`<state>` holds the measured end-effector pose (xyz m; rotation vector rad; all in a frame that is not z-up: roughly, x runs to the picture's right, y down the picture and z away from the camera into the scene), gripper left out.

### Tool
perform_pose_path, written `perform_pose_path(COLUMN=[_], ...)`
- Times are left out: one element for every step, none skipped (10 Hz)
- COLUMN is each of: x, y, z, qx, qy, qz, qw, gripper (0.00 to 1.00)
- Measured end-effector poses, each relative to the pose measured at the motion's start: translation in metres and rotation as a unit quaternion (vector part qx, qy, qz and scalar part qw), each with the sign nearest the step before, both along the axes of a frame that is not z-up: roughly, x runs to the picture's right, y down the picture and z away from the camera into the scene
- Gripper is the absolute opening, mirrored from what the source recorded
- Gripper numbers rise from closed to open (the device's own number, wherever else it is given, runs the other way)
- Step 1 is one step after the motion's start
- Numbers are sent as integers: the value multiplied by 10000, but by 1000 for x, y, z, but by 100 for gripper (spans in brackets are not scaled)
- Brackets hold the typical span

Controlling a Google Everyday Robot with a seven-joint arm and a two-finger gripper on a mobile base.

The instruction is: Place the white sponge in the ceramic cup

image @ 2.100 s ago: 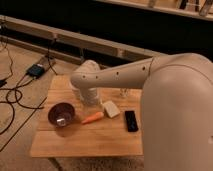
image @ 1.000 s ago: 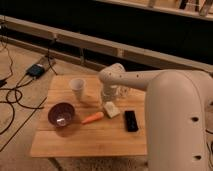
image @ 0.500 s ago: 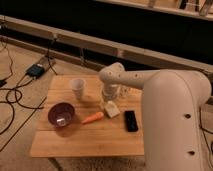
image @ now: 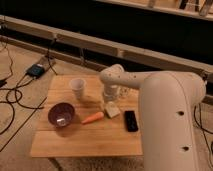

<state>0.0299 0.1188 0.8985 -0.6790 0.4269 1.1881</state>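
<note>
The white sponge [image: 112, 109] lies flat on the wooden table [image: 85, 142], right of centre, between the orange carrot [image: 93, 118] and the black remote-like bar [image: 131, 120]. The ceramic cup [image: 78, 89] stands upright at the back of the table, left of the sponge. My gripper [image: 110, 96] hangs from the white arm just above and behind the sponge, to the right of the cup. I cannot tell whether it touches the sponge.
A purple bowl [image: 61, 114] sits at the table's left. A small pale shaker [image: 124, 92] stands behind the gripper, partly hidden by the arm. Cables and a dark box [image: 36, 70] lie on the floor to the left. My large white arm covers the table's right side.
The arm's end has swung right from over the cup area, uncovering the cup, and now hangs over the sponge. Over the last half second it has hardly moved.
</note>
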Motion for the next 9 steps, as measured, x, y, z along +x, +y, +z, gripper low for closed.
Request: perform_pose_path(x=[3,5,7,8,9,8,6,5,5], y=[0,0,1,2,3,4,6,8,9], z=[3,5,7,9,10,12,13,14,15], qx=[-2,-13,-20,-36,-48,-66,-93,-111,-127], qy=[10,25,38,49,50,43,25,17,11], qz=[-9,-22,-26,-30,-32,-34,-36,-36,-31], qw=[10000,10000,10000,10000,10000,10000,9999,9999,9999], gripper=[65,65,65,65,65,65,65,63,57])
